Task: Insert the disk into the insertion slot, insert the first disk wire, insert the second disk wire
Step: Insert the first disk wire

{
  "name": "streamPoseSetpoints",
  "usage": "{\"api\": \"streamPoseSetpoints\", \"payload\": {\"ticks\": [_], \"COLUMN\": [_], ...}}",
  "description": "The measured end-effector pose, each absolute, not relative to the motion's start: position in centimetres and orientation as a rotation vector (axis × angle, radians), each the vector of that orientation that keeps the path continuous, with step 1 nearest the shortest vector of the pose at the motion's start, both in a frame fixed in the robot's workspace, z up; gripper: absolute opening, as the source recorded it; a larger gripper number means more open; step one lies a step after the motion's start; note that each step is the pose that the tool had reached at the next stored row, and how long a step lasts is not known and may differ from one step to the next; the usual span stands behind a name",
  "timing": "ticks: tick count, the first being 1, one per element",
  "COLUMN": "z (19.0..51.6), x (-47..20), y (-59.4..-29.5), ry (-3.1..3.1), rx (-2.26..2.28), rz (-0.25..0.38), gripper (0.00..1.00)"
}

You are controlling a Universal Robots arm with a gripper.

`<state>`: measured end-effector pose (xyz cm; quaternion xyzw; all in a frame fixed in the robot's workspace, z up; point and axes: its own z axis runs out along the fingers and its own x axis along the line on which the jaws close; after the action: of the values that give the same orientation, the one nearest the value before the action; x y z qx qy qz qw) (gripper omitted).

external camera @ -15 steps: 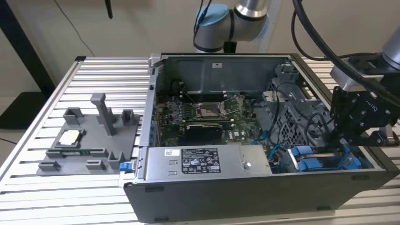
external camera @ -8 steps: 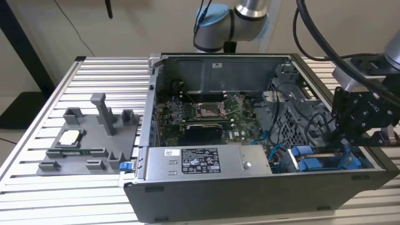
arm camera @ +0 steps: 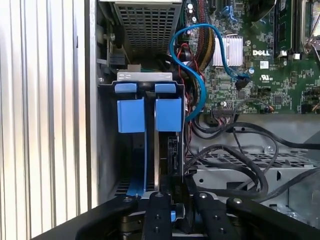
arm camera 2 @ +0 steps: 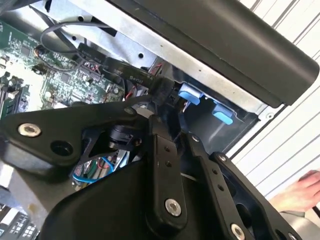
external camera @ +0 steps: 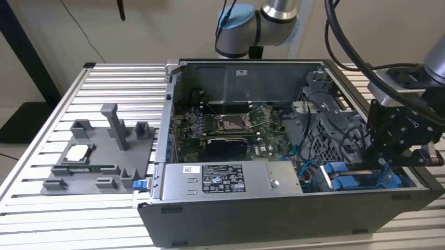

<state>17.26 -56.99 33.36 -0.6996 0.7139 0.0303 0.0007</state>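
Observation:
The disk [arm camera: 168,116], in its bright blue carrier, stands edge-on in the insertion slot [arm camera: 107,150] at the case's front corner, beside a second blue carrier [arm camera: 131,116]. In the exterior view the blue carriers [external camera: 351,181] lie at the case's lower right, and my gripper [external camera: 375,167] hangs right over them. In both wrist views my gripper [arm camera 2: 161,107] [arm camera: 175,200] is letting go of a black disk wire connector [arm camera 2: 162,92] with thin red and black leads at the disk's edge. The connector's mating face is hidden by the fingers [arm camera: 156,215].
A grey labelled power-supply box [external camera: 222,179] fills the case's front, with the motherboard [external camera: 230,125] behind it. A blue cable [arm camera: 200,75] and black cables [arm camera: 240,155] loop beside the slot. A grey fixture [external camera: 97,156] sits on the slatted table. A person's hand [arm camera 2: 305,192] rests nearby.

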Motion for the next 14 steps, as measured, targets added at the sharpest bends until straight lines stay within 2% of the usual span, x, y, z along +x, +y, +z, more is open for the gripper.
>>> {"api": "streamPoseSetpoints", "payload": {"ticks": [14], "z": [38.6], "x": [17.3], "y": [-57.0], "ry": [2.243], "rx": [-2.198], "rz": [0.096], "gripper": [0.27]}}
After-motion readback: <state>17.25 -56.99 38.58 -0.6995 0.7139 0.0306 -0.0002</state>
